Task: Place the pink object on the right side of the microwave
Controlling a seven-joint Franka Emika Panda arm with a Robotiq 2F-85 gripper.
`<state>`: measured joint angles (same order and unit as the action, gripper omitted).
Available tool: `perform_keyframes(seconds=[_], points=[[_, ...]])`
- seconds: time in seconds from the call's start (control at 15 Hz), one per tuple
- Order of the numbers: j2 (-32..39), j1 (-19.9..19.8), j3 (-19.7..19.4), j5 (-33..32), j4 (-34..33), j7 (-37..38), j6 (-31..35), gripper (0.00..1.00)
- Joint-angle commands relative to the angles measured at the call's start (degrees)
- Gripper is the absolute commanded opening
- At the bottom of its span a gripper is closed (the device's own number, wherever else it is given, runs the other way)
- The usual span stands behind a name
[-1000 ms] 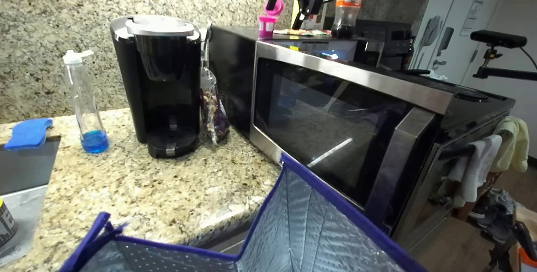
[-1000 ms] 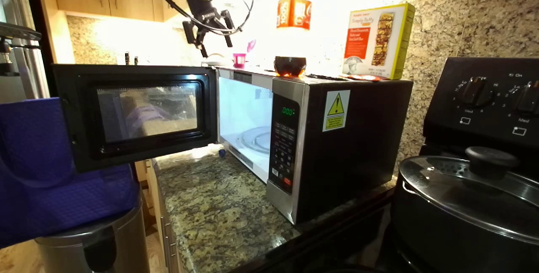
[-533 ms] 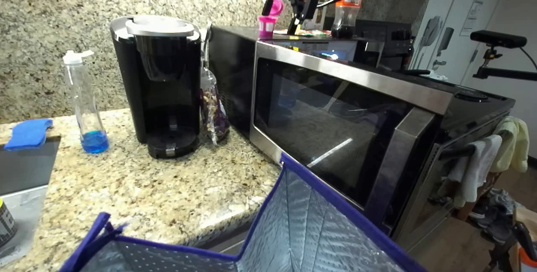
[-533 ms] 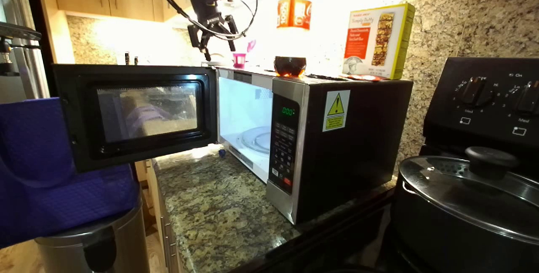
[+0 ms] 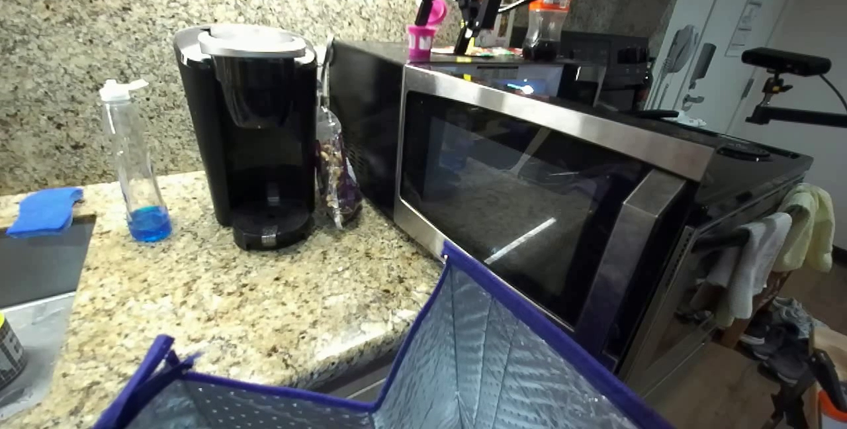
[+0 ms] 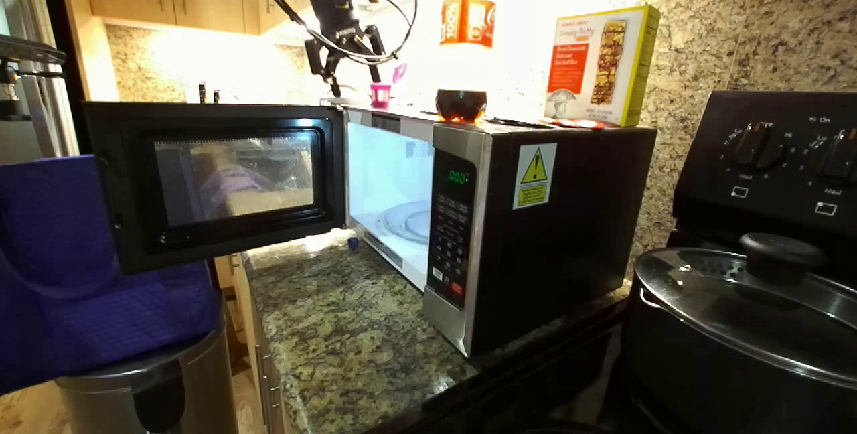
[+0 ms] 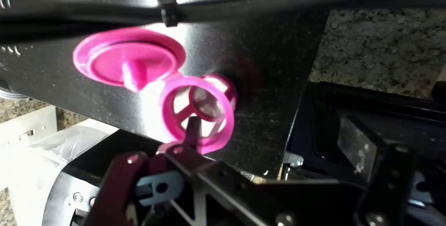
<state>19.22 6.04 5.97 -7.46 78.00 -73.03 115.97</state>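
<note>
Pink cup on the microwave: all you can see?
The pink cup sits upright atop the microwave, near the open door. Magenta and plastic-looking, it has a round rim, pale windows between ribs and, joined at the rim, a lid standing open with a tab at its centre. In the wrist view, one finger of the open tool overlaps its mouth; contact unclear.

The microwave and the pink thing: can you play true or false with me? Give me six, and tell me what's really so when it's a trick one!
1. The pink object sits on top of the microwave. True.
2. The pink object is shut tight. False: its lid is flipped open.
3. The gripper is open. True.
4. The microwave is closed. False: its door is wide open.
5. A bottle with an orange label stands on the microwave. True.
6. That bottle is full. False: dark liquid fills only its bottom.
</note>
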Motion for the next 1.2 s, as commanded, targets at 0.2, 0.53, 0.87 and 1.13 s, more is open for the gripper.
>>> perform_keyframes(seconds=[0.2, 0.53, 0.87, 1.13], points=[[4.1, -0.5, -0.2, -0.7, -6.9, 0.1, -5.5, 0.72], [7.0, 0.1, -1.2, -1.2, -10.3, -1.8, -5.9, 0.37], [8.3, -0.1, -1.2, -0.5, -12.1, -2.1, -6.3, 0.10], [8.5, -0.1, -1.0, -0.3, -12.9, -3.0, -6.1, 0.09]])
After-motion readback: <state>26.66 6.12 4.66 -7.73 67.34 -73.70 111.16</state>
